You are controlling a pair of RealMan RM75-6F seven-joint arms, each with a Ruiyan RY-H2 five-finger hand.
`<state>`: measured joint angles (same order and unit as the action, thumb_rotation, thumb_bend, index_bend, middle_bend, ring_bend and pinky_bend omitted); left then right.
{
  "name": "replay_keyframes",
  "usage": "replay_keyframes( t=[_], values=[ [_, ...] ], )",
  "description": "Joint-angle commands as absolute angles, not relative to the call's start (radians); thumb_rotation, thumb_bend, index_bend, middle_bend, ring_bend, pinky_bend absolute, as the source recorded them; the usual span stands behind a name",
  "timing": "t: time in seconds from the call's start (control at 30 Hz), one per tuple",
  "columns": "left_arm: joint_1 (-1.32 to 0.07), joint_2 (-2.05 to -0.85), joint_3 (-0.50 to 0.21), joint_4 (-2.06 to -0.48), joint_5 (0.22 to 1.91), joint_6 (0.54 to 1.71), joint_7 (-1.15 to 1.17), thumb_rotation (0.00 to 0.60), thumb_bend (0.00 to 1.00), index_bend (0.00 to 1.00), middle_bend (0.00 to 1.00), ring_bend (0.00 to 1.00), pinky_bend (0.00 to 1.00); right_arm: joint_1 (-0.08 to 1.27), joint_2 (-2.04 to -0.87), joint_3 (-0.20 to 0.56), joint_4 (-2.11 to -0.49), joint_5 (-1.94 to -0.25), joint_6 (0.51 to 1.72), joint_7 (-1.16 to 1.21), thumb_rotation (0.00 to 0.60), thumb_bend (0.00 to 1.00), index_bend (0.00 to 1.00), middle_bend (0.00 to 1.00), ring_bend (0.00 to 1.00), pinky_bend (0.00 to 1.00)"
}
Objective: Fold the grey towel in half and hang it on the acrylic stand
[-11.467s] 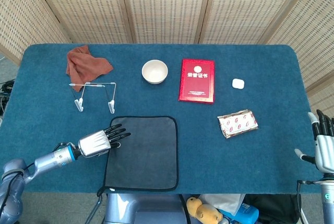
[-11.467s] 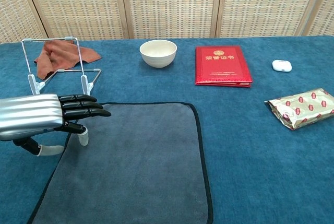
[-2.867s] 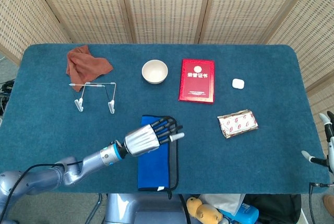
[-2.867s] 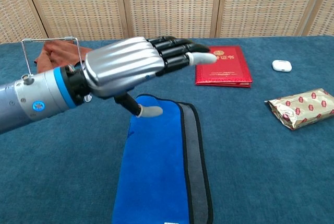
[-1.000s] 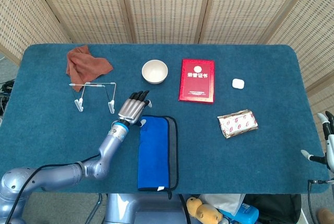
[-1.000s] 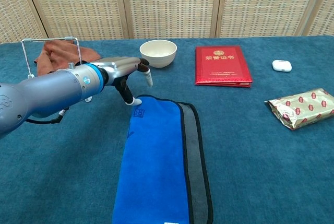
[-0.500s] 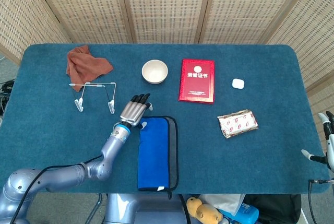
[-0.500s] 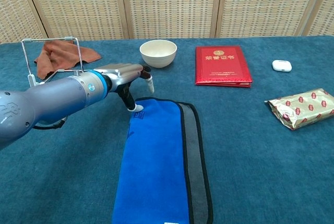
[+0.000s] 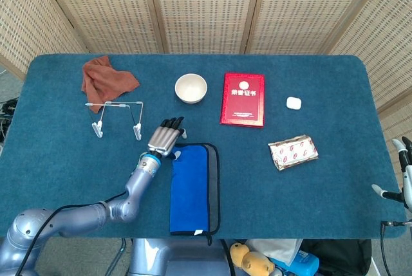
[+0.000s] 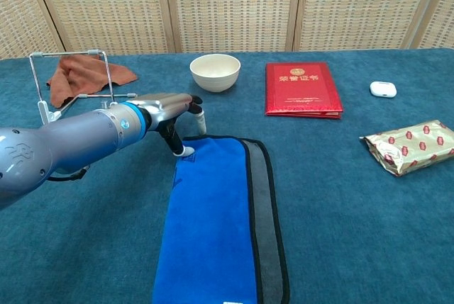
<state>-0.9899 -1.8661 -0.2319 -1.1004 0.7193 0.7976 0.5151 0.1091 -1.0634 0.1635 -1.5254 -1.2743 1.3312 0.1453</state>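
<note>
Seeing grey towel (image 10: 223, 229) folded in half lengthwise on near surface (image 9: 309, 192), blue underside up. My left hand (image 9: 165, 138) at its far-left corner, thumb tip touching towel edge, fingers spread, holding nothing. Right hand (image 9: 403, 173) at right edge, released. Acrylic stand (image 10: 44, 110) farther left, bare.

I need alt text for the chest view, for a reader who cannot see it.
The robot's left hand reaches to the far left corner of a folded towel, blue side up with a grey strip showing. Behind on the blue table stand an acrylic stand, a bowl and a red booklet.
</note>
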Motion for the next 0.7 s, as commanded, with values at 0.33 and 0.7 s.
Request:
replay_keyframes(
  t=[0.33,0.7],
  values=[
    [-0.986,-1.863,-0.229,-1.11,0.718,0.788,0.509,0.6,0.38,0.43,0.0,0.0,0.05,0.109,-1.062,0.163,-1.527,-1.275,1.33,0.147,0.6,0.0,0.0,0.0,0.0,0.0],
    [-0.987,-1.861,-0.225,-1.124,0.701,0.794,0.527,0.6,0.38,0.55,0.0,0.0,0.05,0.108,-1.06,0.163,-1.527,-1.276,1.331,0.153,0.6,0.0,0.0,0.0,0.0,0.0]
  ],
)
